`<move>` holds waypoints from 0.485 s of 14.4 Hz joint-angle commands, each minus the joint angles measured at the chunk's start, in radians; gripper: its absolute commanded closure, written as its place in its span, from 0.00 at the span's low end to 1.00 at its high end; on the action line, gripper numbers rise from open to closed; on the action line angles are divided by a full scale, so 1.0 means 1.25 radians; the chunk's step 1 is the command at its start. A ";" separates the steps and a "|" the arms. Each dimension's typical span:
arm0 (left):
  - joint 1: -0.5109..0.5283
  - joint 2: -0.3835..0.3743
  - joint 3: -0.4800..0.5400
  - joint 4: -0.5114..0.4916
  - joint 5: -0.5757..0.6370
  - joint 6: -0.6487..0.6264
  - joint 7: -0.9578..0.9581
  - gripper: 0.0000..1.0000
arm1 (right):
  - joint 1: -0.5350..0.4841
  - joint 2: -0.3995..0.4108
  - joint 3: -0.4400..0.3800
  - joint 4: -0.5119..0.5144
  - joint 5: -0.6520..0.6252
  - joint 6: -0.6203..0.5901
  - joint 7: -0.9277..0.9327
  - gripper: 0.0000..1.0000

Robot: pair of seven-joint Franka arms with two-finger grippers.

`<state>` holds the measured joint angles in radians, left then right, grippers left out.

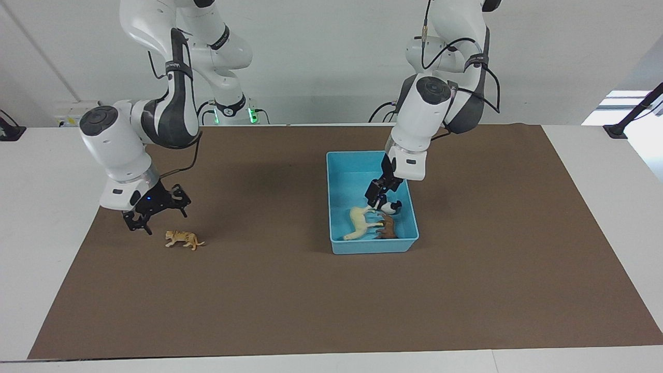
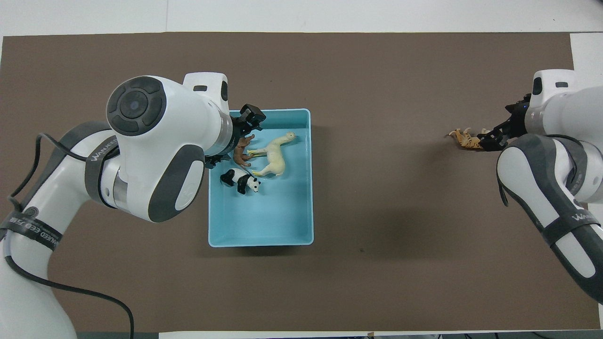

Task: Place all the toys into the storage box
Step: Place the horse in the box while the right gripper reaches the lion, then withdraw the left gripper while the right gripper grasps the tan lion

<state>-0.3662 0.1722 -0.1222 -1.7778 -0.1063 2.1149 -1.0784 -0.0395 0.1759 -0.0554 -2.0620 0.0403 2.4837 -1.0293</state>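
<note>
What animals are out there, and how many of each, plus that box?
Panda: 1, in the box
Cream llama: 1, in the box
Brown lion: 1, in the box
Tiger: 1, on the mat
Blue box: 1
Total: 5 things, 4 of them toys

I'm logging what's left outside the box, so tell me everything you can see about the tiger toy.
The tiger is a small orange-tan figurine with faint dark stripes, plastic by its look. It lies on its side on the brown mat, toward the right arm's end of the table, outside the storage box. The right gripper is just above it; nothing touches it.
</note>
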 commanded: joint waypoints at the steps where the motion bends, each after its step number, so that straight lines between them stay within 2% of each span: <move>1: 0.020 -0.014 0.025 0.030 0.047 -0.055 0.010 0.00 | -0.009 -0.025 0.011 -0.065 0.011 0.088 -0.228 0.00; 2: 0.042 -0.014 0.025 0.067 0.060 -0.111 0.032 0.00 | -0.008 -0.023 0.011 -0.070 0.011 0.109 -0.291 0.00; 4: 0.085 -0.016 0.027 0.127 0.060 -0.238 0.176 0.00 | -0.016 -0.009 0.011 -0.076 0.011 0.114 -0.358 0.00; 7: 0.135 -0.061 0.025 0.134 0.060 -0.334 0.342 0.00 | -0.016 -0.015 0.010 -0.138 0.011 0.178 -0.383 0.00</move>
<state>-0.2238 0.1378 -0.0837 -1.6121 -0.0447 1.7779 -0.7706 -0.0457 0.1771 -0.0526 -2.1633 0.0405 2.6427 -1.4565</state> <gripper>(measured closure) 0.000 0.000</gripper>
